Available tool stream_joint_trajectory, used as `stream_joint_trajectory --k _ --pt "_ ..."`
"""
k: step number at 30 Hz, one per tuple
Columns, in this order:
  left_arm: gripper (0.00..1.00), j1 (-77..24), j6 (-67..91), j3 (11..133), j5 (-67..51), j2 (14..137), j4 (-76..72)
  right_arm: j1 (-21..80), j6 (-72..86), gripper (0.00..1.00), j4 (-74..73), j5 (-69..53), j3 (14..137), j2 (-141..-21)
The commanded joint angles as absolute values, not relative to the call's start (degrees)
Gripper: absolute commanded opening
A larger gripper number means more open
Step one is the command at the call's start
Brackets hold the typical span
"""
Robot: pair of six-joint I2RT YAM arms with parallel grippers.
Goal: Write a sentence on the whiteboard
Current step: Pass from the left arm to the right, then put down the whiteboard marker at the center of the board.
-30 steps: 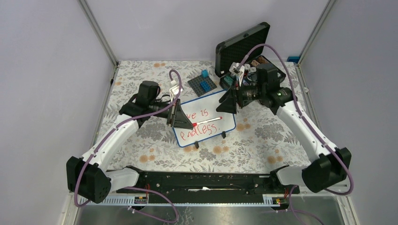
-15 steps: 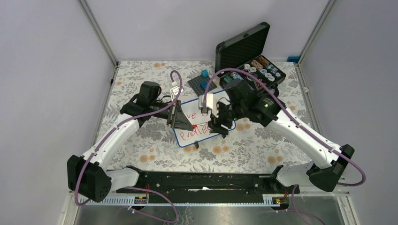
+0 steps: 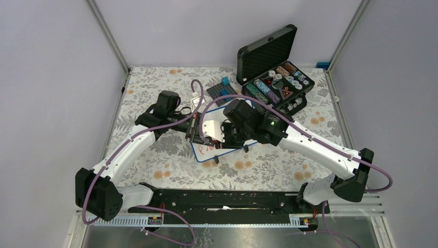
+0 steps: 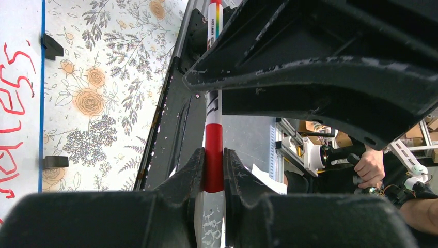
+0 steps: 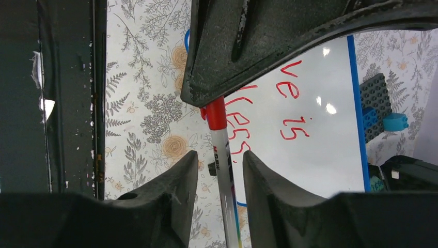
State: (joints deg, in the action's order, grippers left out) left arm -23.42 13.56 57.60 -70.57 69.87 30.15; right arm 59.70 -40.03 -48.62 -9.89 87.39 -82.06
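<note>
The whiteboard (image 3: 233, 150) lies mid-table, largely hidden under my right arm; it also shows in the left wrist view (image 4: 18, 62) and the right wrist view (image 5: 320, 139). The red sentence (image 5: 289, 111) is partly visible, reading "ve is" above "endless" (image 4: 11, 111). My left gripper (image 3: 195, 130) is shut on the red cap end of a white marker (image 4: 213, 160). My right gripper (image 3: 215, 136) is open, its fingers (image 5: 178, 181) straddling the marker's barrel (image 5: 223, 165) without touching it. The marker is held above the board's left part.
An open black case (image 3: 276, 85) of poker chips stands at the back right, its lid (image 3: 267, 50) upright. A grey studded baseplate (image 3: 219, 91) with a blue brick lies behind the board. The floral cloth (image 3: 279, 155) covers the table.
My right arm has swung left from the case, over the whiteboard, and its open jaws now straddle the marker. My left gripper has kept holding the marker in place.
</note>
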Motion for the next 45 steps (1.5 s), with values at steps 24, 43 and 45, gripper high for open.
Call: stream_joint_trajectory --k 24,43,45 --pt "0.99 -10.1 6.6 65.3 -67.9 69.2 34.8 39.7 -29.5 0.0 -46.7 -20.0 83.1 -77.5" --pt "0.99 8.8 6.3 66.5 -55.0 67.7 30.9 0.4 -13.7 0.0 -39.1 -30.3 57.3 -73.7" --pt "0.99 8.8 5.8 65.6 -53.0 67.0 30.7 -1.3 -12.6 0.0 -37.7 -28.0 55.1 -73.8"
